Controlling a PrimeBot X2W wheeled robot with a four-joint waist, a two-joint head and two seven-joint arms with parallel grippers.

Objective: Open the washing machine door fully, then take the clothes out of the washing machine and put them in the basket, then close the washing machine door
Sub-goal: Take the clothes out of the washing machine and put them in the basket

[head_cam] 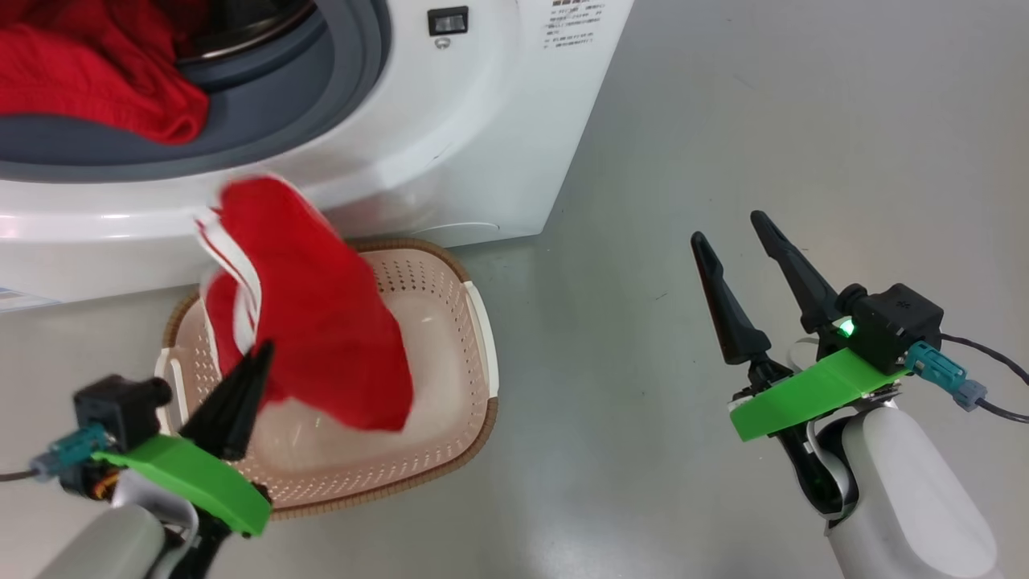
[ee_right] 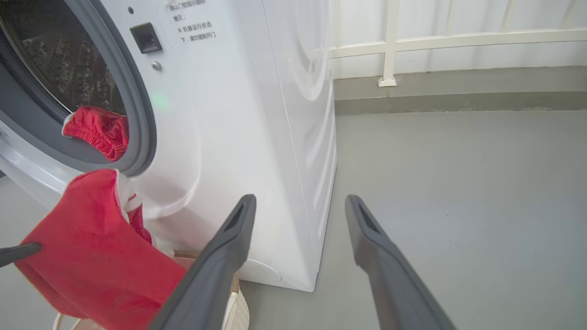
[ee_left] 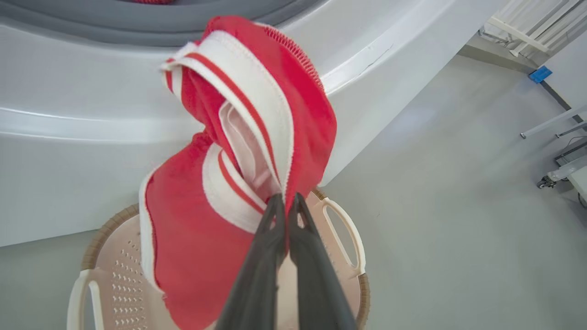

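My left gripper [head_cam: 261, 354] [ee_left: 286, 199] is shut on a red garment with white stripes [head_cam: 321, 322] [ee_left: 238, 151] [ee_right: 91, 256], which hangs above the cream basket [head_cam: 474, 322] [ee_left: 344, 229] on the floor. The basket stands right in front of the white washing machine [head_cam: 450, 137] [ee_right: 238, 137]. More red clothes [head_cam: 88, 80] [ee_right: 98, 130] lie in the machine's opening, draped over the grey rubber ring [head_cam: 305, 88] [ee_right: 137, 114]. The door is out of view. My right gripper [head_cam: 731, 229] [ee_right: 300, 204] stands open over bare floor to the right, holding nothing.
Grey floor [head_cam: 723, 121] stretches to the right of the machine. A white railing [ee_right: 435, 41] runs along a low kerb behind. Some wheeled white frames [ee_left: 559, 165] and a blue object [ee_left: 539, 74] stand at the far right in the left wrist view.
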